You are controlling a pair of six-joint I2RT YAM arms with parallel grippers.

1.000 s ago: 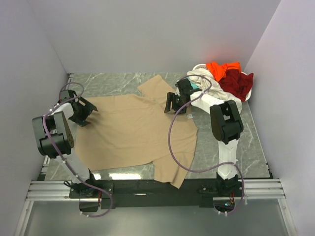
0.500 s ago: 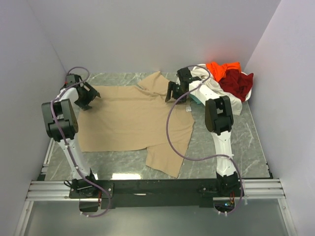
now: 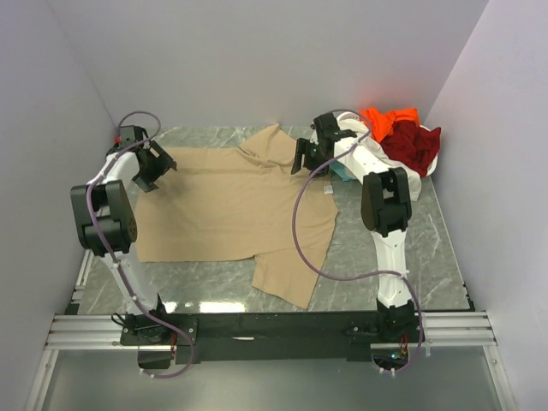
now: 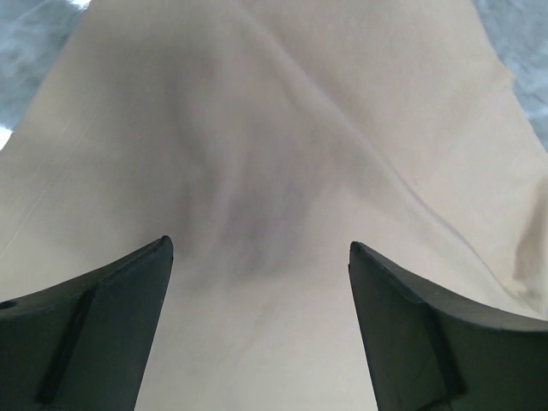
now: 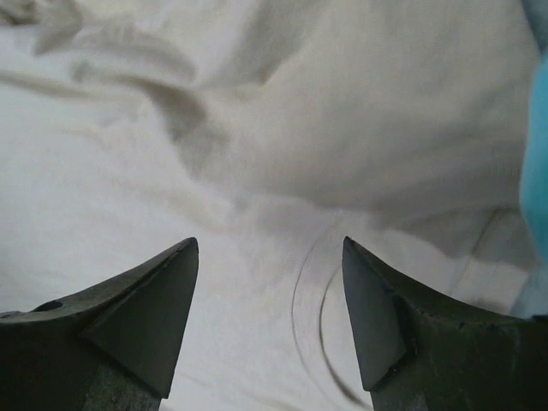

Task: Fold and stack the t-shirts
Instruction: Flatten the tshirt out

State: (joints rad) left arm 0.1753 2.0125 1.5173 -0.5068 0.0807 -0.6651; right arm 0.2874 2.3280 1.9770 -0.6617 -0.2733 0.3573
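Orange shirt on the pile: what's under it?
The orange shirt tops the pile, resting on the dark red shirt and cream shirt; a teal shirt peeks out at the near left. Whatever lies deeper is covered.

The large tan t-shirt lies spread flat; cream, orange, dark red and teal shirts lie heaped far right.

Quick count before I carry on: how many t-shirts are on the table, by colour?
tan t-shirt: 1
cream-white t-shirt: 1
orange t-shirt: 1
dark red t-shirt: 1
teal t-shirt: 1, only a sliver showing
Total: 5
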